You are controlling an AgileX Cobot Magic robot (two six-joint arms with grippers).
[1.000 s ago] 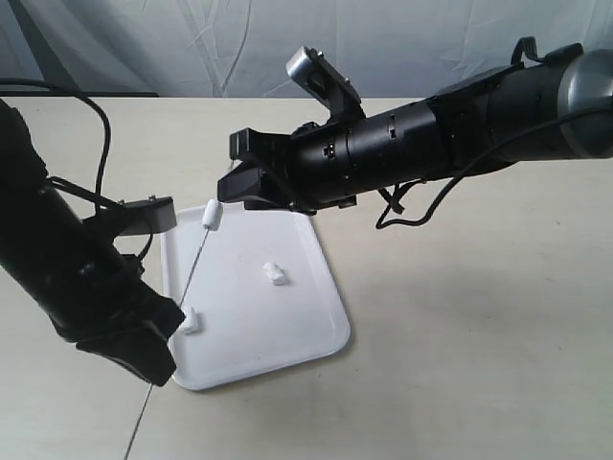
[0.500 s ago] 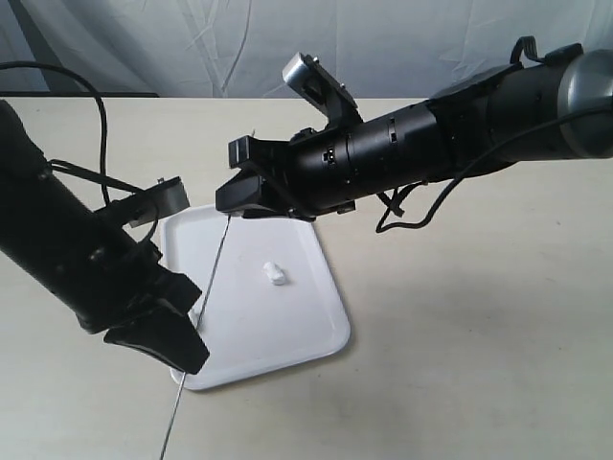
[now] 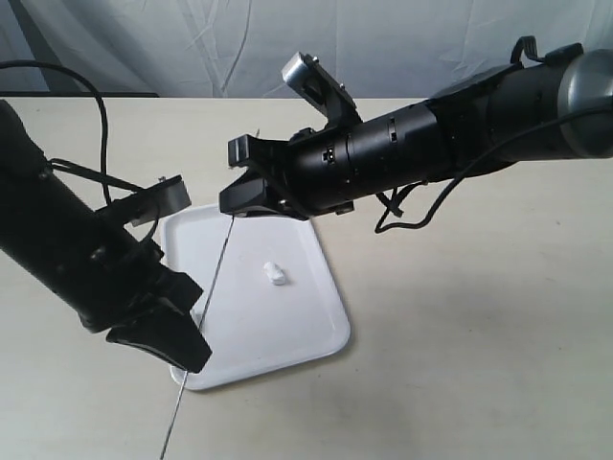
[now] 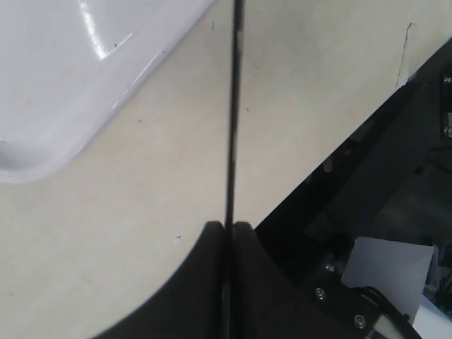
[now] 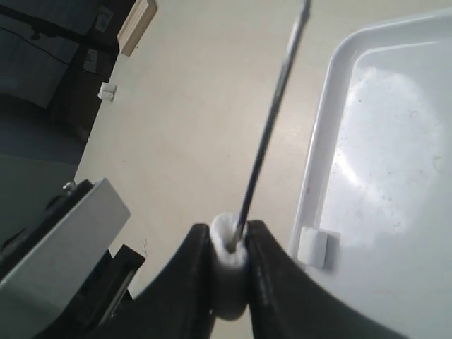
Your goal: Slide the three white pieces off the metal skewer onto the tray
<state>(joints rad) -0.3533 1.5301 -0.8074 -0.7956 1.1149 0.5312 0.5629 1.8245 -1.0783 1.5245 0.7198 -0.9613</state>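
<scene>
White and soft-looking, the last piece (image 5: 227,279) is threaded on the metal skewer (image 5: 272,127), clamped in the right claw (image 5: 229,244). Two other pieces (image 5: 313,247) lie on the tray (image 5: 321,141) well below that claw. The next move is probably to draw the piece off the tip and release it over the tray. The left claw (image 4: 227,236) is shut on the skewer's far end, with both arms reaching low over the counter (image 3: 460,335).

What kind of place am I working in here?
Probably a robot lab test bench, not a kitchen: a plain beige tabletop, a wrinkled white cloth backdrop behind it, and a white tray as the work area.
</scene>
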